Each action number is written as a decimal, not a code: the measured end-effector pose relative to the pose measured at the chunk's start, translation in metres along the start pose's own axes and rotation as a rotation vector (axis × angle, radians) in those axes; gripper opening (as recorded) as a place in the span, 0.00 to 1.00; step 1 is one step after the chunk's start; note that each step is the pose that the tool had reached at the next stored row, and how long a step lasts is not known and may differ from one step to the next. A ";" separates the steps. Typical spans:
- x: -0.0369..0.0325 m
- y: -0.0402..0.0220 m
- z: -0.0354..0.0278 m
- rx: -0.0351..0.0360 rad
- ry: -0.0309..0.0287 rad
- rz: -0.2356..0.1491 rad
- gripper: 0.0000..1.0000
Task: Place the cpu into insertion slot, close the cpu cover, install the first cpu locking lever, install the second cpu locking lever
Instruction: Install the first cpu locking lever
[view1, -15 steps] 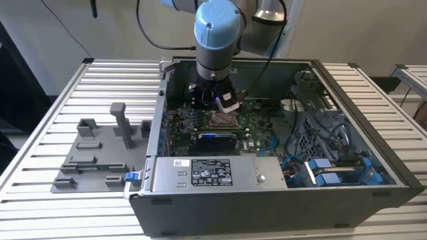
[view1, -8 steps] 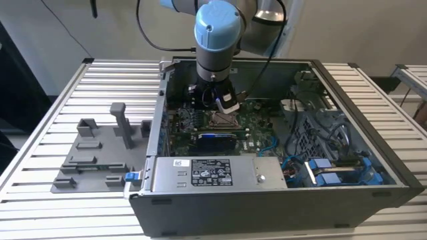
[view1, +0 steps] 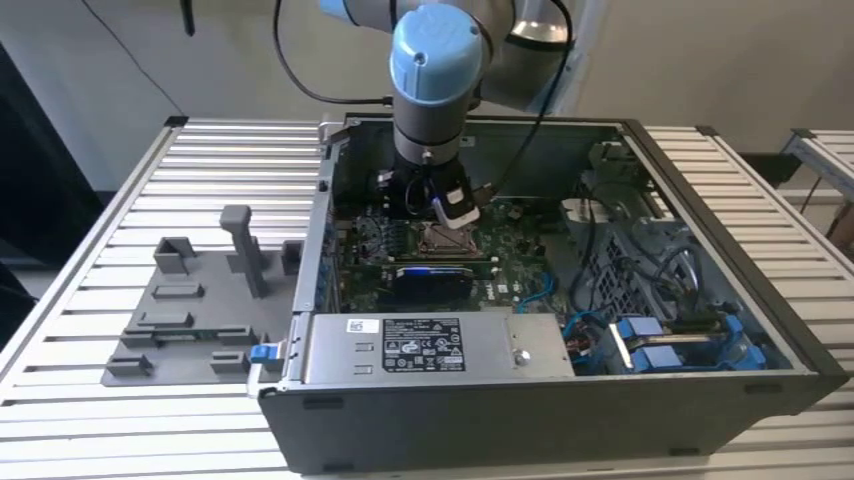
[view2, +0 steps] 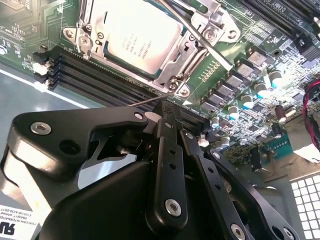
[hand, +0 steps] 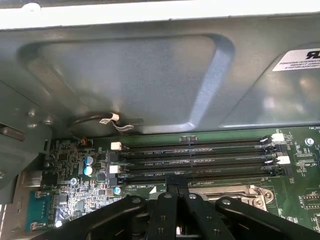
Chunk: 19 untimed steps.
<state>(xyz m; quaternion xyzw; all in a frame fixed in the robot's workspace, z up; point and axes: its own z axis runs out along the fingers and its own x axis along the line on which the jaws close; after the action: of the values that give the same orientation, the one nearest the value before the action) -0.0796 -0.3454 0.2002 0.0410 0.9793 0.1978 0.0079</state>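
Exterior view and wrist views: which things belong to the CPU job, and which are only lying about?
Belong to the job:
cpu
cpu cover, framing the cpu
thin locking lever, lying across the cover
gripper, close to the cover

Just lying about:
memory slots
power supply
blue connectors
grey fixture plate, at the exterior view's left

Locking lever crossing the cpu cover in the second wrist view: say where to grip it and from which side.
Probably pinch the locking lever on its bare straight stretch, from above: it is a thin rod lying slanted over the cpu cover.
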 end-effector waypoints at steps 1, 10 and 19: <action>-0.0003 -0.0001 0.0002 0.0001 0.0000 0.000 0.11; -0.0048 -0.0006 0.0025 0.0001 0.0000 0.000 0.11; -0.0122 -0.0010 0.0050 0.0001 0.0000 0.000 0.11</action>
<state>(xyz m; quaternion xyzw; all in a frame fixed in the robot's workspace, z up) -0.0674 -0.3454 0.1952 0.0411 0.9794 0.1978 0.0079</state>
